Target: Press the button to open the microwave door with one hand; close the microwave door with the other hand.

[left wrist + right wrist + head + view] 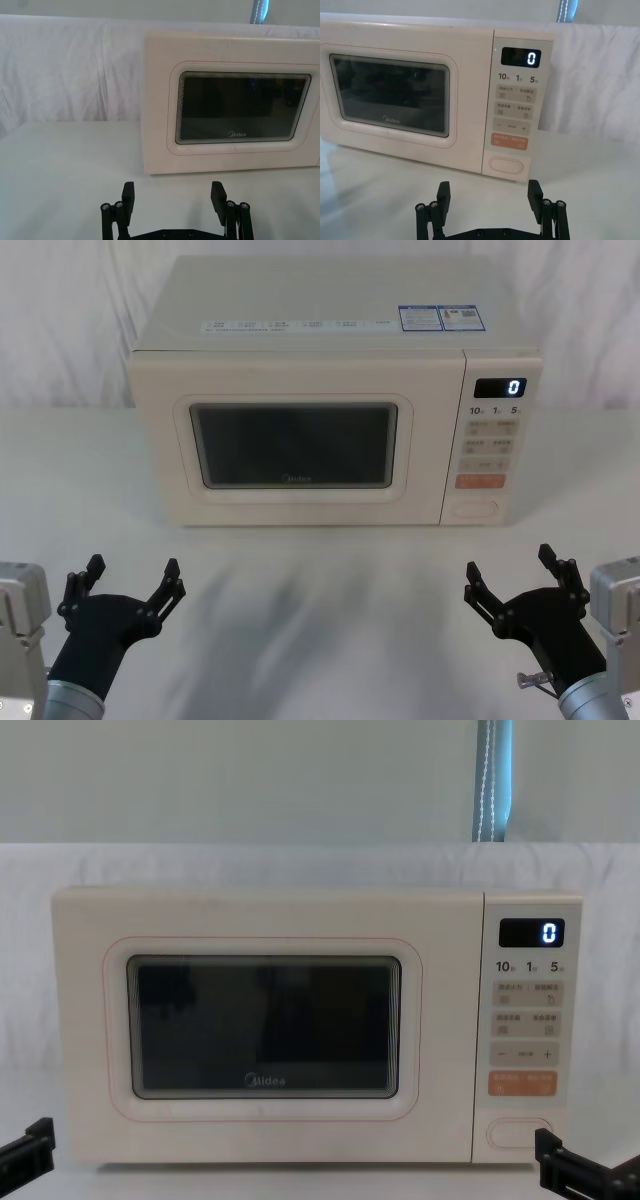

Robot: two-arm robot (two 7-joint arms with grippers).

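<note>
A cream microwave stands at the back of the white table. Its door (293,448) (240,107) (395,95) (265,1030), with a dark window and a Midea logo, sits flush and closed. The wide pill-shaped button (476,508) (506,165) (518,1133) lies at the bottom of the control panel, under an orange key. My left gripper (130,583) (173,196) hovers open near the table's front left, well short of the door. My right gripper (516,573) (489,193) is open at the front right, in front of the panel and apart from it.
The display (500,387) reads 0. White cloth covers the wall behind the table. Bare table lies between the grippers and the microwave's front.
</note>
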